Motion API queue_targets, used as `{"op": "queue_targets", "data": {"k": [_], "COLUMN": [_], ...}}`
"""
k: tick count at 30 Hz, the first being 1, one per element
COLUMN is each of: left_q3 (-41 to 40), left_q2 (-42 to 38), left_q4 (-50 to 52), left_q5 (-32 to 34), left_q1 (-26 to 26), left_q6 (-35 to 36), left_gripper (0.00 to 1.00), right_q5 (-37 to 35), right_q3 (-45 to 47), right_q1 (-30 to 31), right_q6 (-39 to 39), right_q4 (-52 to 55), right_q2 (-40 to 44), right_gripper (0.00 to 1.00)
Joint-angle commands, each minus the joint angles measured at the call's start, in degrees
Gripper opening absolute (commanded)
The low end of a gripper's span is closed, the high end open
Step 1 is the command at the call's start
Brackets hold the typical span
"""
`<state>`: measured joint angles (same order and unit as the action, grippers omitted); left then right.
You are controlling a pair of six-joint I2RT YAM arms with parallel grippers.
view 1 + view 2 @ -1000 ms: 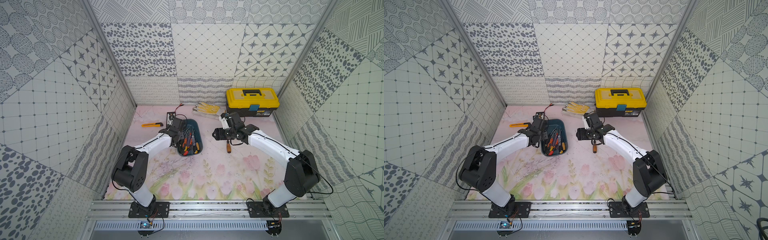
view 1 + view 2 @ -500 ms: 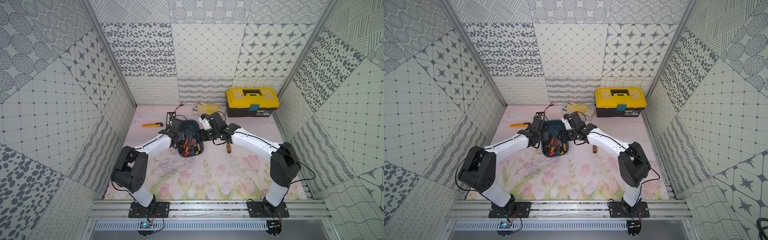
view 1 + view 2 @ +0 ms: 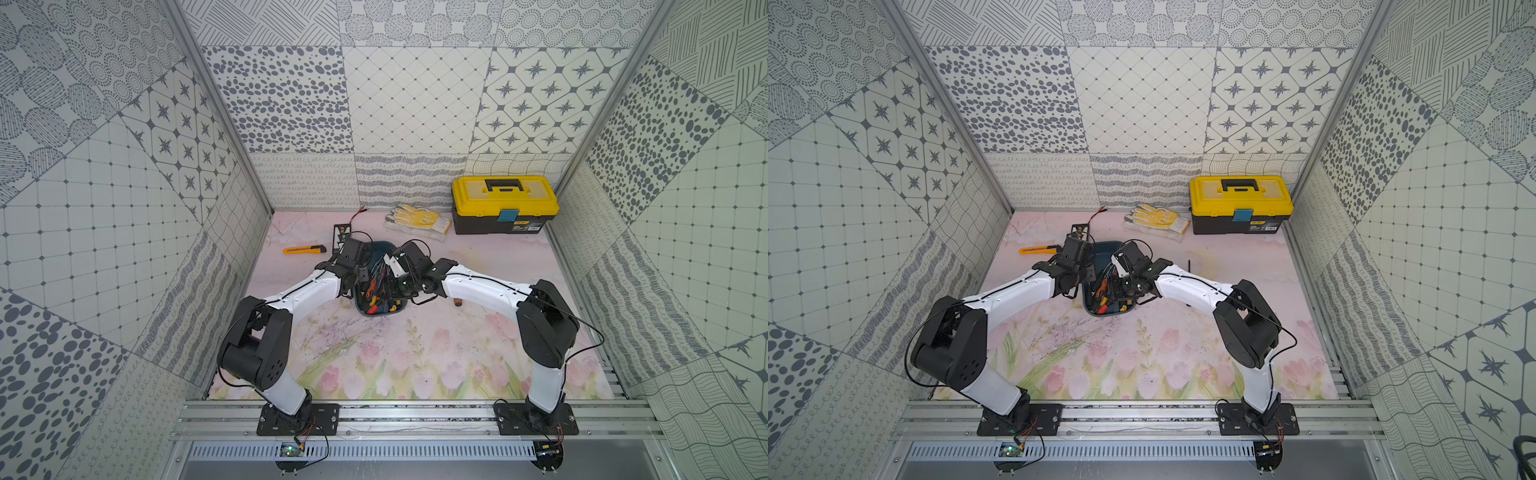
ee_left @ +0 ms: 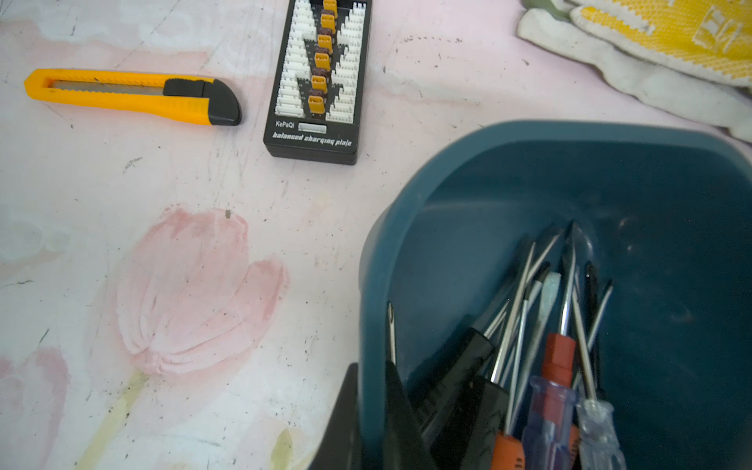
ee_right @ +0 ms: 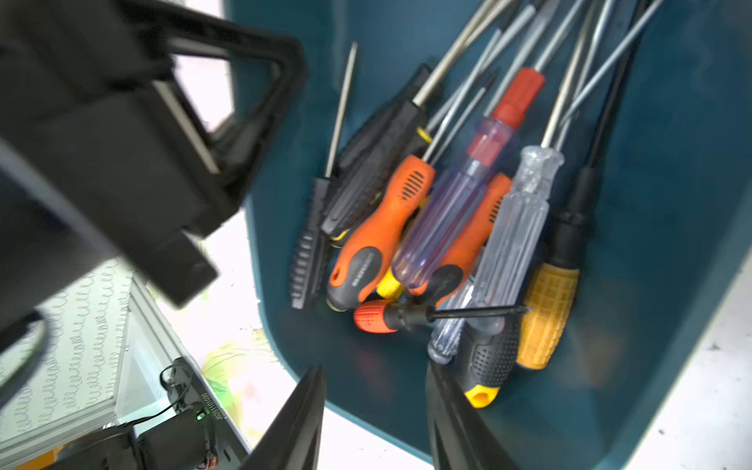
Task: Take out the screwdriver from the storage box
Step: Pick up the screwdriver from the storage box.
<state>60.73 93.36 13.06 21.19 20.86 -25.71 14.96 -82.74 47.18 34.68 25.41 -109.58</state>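
The teal storage box (image 3: 376,311) (image 3: 1106,311) sits mid-mat and holds several screwdrivers (image 5: 382,228) (image 4: 553,366) with orange, clear, black and yellow handles. My left gripper (image 3: 360,276) (image 4: 371,366) is shut on the box's side wall (image 4: 407,228), one finger inside and one outside. My right gripper (image 3: 392,291) (image 5: 375,366) hangs open over the handle end of the box (image 5: 671,162), with nothing between its fingers. One more screwdriver (image 3: 457,303) lies on the mat by the right arm, mostly hidden.
A yellow-lidded black toolbox (image 3: 505,203) stands at the back right, with work gloves (image 3: 417,220) beside it. A yellow utility knife (image 4: 130,95) and a black charging plate (image 4: 317,81) lie behind the box on the left.
The right arm swung left from above the mat to over the box, and its jaws narrowed. The left arm kept its hold on the box wall.
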Motion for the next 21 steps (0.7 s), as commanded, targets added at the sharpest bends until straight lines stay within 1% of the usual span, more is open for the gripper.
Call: {"op": "queue_targets", "data": {"k": [1,6,12,16,19,21], "left_q3": [0.1,0.1,0.2,0.3,0.3,0.3], "left_q2": [-1.0,-1.2,-0.9,-0.9,-0.9,-0.9], "left_q4": [-4.4,-4.4,-4.4,-4.2,-4.2,-4.1], "left_q5": [1.2,1.5,1.7,1.7,1.7,1.7], "left_q1": [-0.2,-0.2,-0.2,-0.1,-0.2,-0.2], "left_q6": [1.2,1.2,1.3,1.3,1.3,1.3], "left_gripper": [0.0,0.0,0.0,0.0,0.0,0.0], "right_q5": [-2.5,-3.6,-6.3,-5.4,-5.1,-5.0], "right_q3": [-0.8,-1.1,-1.1,-2.7,-3.6,-4.2], "right_q1": [0.3,0.3,0.2,0.1,0.1,0.1], "right_q6": [2.3,2.7,1.0,0.4,0.6,0.7], "right_q4": [0.0,0.9,1.7,2.2,2.0,1.6], "right_q2": [-1.4,-2.4,-3.1,-5.3,-6.4,-6.9], "right_gripper": [0.42,0.41,0.39,0.38,0.41,0.41]}}
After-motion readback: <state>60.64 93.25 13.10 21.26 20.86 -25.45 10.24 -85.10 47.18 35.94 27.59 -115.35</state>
